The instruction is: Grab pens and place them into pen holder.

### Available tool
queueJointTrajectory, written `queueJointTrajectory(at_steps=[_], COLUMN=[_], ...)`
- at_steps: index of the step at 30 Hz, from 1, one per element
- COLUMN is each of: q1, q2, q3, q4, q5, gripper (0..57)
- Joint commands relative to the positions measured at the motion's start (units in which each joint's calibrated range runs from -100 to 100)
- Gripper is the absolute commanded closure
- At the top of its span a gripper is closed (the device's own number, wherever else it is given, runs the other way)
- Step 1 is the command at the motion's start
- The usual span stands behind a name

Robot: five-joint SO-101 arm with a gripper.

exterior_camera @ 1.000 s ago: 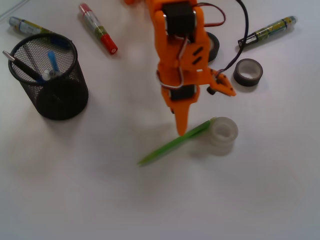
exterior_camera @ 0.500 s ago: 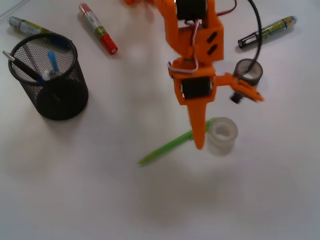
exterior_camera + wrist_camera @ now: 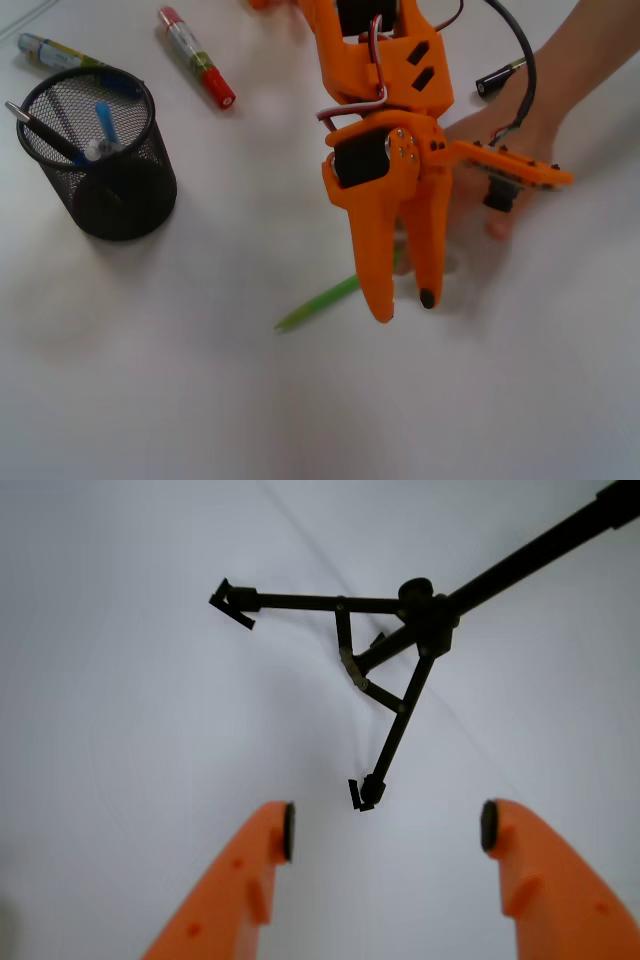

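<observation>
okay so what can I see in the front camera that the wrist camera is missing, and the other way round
Only the front view shows the lime green pen lying on the table, the black mesh pen holder with pens already standing in it, the red-capped marker, and a person's hand reaching in behind the arm. Only the wrist view shows a black tripod base with spread legs. Both show the orange gripper, jaws open with nothing between them, and the white table surface.
</observation>
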Motion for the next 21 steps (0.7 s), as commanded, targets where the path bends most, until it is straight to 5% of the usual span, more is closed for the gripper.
queueJointTrajectory(at_steps=[1, 10, 21], q1=[0.6, 4.1, 10.0], q2=[-1.8, 0.4, -2.3], q3=[-1.8, -1.9, -16.7], q4=[-1.4, 4.8, 51.7], q5=[-0.6, -5.6, 0.4], gripper=[35.7, 35.7, 35.7])
